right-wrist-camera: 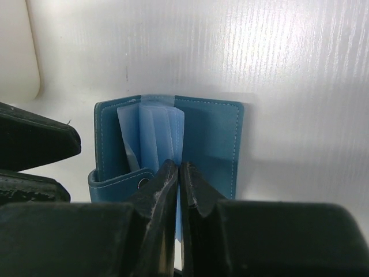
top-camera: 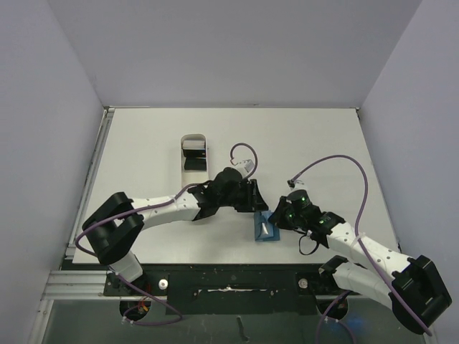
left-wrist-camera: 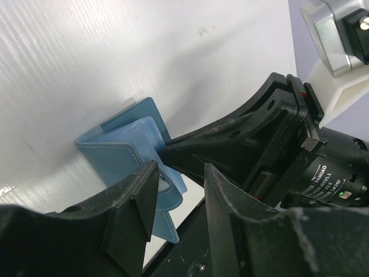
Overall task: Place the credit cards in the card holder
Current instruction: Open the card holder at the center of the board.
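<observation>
The teal-blue card holder (top-camera: 265, 228) lies open near the table's front edge, its pale blue inner sleeves fanned upward (right-wrist-camera: 151, 130). My right gripper (right-wrist-camera: 180, 167) is shut on one of these thin sleeves at the fold, beside the closure tab (right-wrist-camera: 118, 180). My left gripper (left-wrist-camera: 181, 173) hovers just left of and above the card holder (left-wrist-camera: 124, 147), jaws apart with nothing between them. In the top view the left gripper (top-camera: 252, 199) faces the right gripper (top-camera: 284, 216) across the holder. A dark credit card (top-camera: 192, 146) shows at the far end of the white tray; at least one other is visible.
The long white tray (top-camera: 193, 170) stands behind the left wrist, left of centre. Cables loop above both wrists (top-camera: 244, 152) (top-camera: 337, 163). The table's dark front rail (top-camera: 215, 276) runs just below the card holder. The left gripper's fingers (right-wrist-camera: 34, 144) fill the right wrist view's left edge.
</observation>
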